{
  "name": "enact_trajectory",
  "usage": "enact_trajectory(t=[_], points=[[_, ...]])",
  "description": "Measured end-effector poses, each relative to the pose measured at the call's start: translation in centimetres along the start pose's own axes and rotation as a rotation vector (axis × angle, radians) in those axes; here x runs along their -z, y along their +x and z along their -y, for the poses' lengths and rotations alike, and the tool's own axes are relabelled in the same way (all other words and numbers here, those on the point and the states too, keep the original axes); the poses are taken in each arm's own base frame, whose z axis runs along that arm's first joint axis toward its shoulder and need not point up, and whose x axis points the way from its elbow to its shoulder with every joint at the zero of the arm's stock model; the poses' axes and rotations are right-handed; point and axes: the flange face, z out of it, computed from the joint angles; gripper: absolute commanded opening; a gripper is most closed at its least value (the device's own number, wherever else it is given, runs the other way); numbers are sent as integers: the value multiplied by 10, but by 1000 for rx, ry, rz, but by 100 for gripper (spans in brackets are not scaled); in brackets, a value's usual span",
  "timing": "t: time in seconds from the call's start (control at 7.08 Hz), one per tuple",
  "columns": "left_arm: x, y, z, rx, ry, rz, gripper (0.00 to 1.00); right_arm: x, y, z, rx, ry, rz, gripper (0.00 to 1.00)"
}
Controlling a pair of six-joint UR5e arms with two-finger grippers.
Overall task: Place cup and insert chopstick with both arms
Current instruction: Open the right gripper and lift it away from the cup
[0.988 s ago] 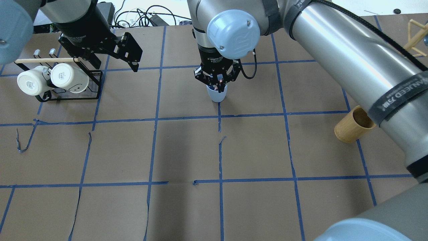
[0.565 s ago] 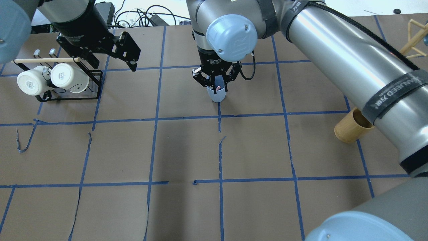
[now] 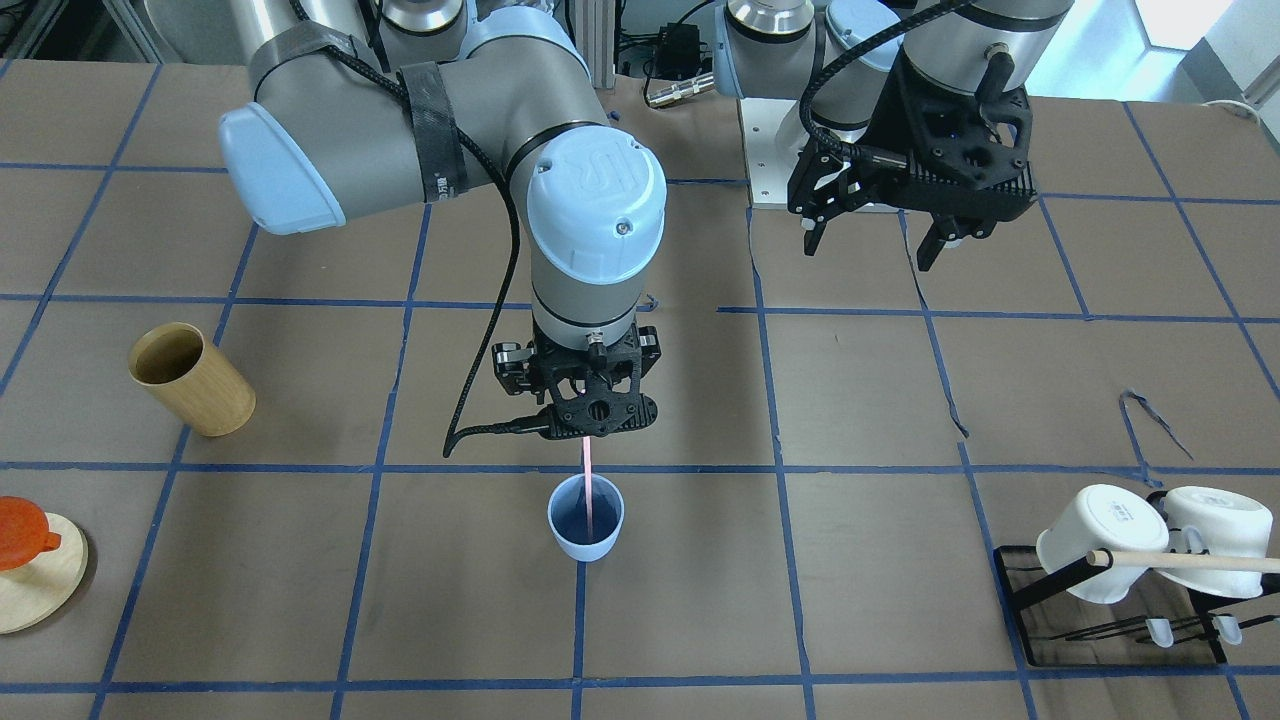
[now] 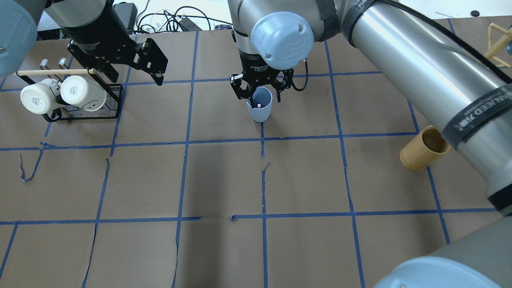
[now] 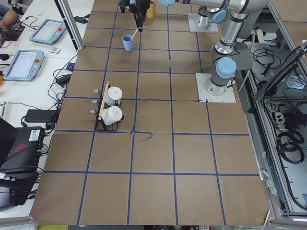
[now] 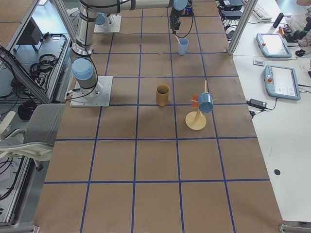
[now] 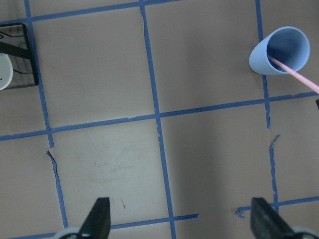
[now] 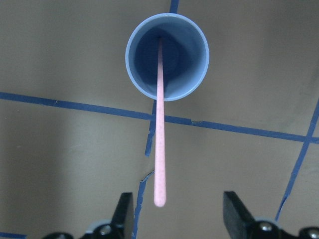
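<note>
The light-blue cup (image 3: pixel 585 545) stands upright on a blue tape line near the table's middle; it also shows in the overhead view (image 4: pixel 260 114). The pale pink chopstick (image 3: pixel 590 485) stands in it, leaning on the rim (image 8: pixel 158 124). My right gripper (image 3: pixel 590 420) hangs just above the cup and is open. Its fingers (image 8: pixel 124 216) stand apart on either side of the stick's top end without touching it. My left gripper (image 3: pixel 872 245) is open and empty, high over the table toward the mug rack, far from the cup (image 7: pixel 281 45).
A black rack (image 4: pixel 114 102) with two white mugs and a wooden rod (image 3: pixel 1190 562) stands on my left. A tan wooden cylinder (image 4: pixel 422 150) stands on my right. A round wooden stand (image 3: pixel 30 590) holding an orange cup is at the far right corner.
My right gripper has opened and let go of the chopstick. The stick now stands in the cup. The left arm has barely moved.
</note>
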Motion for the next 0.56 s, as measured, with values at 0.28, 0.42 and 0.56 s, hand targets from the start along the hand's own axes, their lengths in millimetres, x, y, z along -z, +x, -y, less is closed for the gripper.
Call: enact_trajectory(t=[0.28, 0.42, 0.56], points=[[0, 0, 0, 0, 1, 0, 100, 34, 63, -17, 0, 26, 12, 80], [1, 0, 0, 0, 1, 0, 100, 46, 109, -37, 47, 31, 18, 78], [1, 0, 0, 0, 1, 1, 100, 56, 143, -68, 59, 44, 21, 80]])
